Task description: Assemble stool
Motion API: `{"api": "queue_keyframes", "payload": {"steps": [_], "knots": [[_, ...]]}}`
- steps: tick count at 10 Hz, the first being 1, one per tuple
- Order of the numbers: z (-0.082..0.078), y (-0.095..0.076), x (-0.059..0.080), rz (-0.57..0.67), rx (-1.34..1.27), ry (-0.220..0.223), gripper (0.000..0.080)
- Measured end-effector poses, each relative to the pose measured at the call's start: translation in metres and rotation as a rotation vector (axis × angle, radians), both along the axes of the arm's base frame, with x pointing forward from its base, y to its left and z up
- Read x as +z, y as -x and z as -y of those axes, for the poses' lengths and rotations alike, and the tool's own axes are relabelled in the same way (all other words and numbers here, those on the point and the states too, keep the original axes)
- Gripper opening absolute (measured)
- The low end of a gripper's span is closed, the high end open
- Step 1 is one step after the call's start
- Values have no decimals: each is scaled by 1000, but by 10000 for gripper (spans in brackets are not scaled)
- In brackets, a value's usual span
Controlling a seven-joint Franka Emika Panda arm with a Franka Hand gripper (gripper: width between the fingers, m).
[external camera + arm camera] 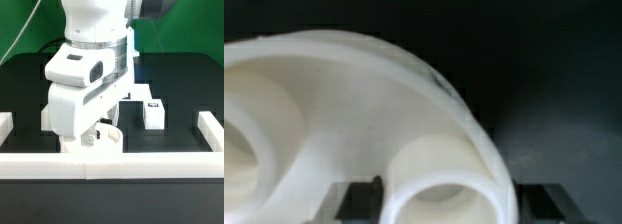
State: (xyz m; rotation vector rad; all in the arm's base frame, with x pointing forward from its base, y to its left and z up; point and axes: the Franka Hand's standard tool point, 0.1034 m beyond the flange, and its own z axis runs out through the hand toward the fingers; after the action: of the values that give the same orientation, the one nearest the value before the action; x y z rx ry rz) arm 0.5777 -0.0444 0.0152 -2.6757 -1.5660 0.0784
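Well, in the exterior view the arm's bulky white wrist hangs low over the black table (25, 90). Its gripper (99, 133) is down near the front border rail (150, 162), and the seat (108, 141) is mostly hidden beneath it. One tagged leg (153, 112) sits nearby on the exterior view's right. In the wrist view the round seat (349, 110) fills the left and lower middle of the frame, its rim pinched between the dark fingers (352, 198).

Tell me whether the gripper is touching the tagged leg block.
Apart. In the exterior view, dark table separates the gripper from the leg standing at the exterior view's right.
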Motion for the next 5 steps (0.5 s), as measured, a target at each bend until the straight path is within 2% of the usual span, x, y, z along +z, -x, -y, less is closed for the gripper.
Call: {"api": "queue_keyframes", "payload": {"steps": [2,5], "knots": [[-4,0,0,0,-7,1,324],[-50,-2,0,0,33,-10,324]]}}
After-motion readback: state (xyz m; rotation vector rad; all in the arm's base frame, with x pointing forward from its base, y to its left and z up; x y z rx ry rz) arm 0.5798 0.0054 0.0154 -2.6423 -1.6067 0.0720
